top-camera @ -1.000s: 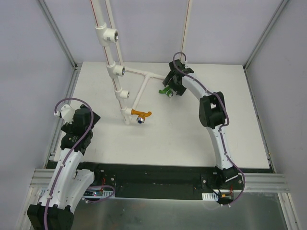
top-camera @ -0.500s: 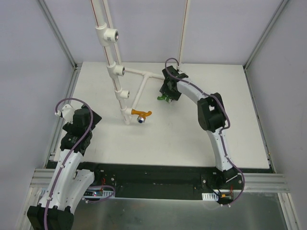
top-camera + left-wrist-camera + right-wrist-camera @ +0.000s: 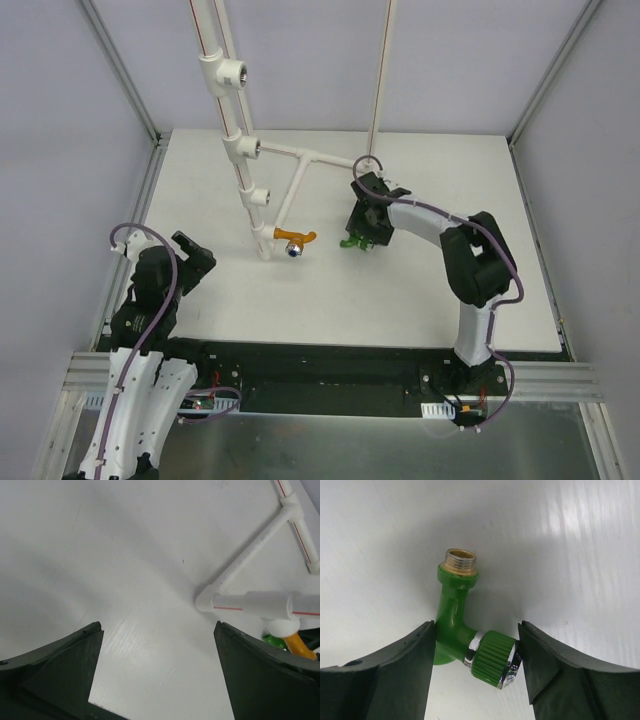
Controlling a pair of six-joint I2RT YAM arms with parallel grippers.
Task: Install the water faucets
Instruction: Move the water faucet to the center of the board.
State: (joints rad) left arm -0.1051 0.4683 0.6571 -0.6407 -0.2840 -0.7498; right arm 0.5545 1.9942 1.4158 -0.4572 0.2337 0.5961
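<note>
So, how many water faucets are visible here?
2. The green faucet is held by the right gripper; the orange faucet sits at the foot of the white pipe frame. None seems hidden.

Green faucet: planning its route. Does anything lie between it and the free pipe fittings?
Yes. Seen from above, the slanted white pipe crosses the line from the green faucet to the nearest free fitting; the orange faucet sits beside that line.

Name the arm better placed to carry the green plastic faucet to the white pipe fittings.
Right. The right gripper holds the green plastic faucet between both fingers; the left gripper hangs open by the white table's left edge, far from it.
</note>
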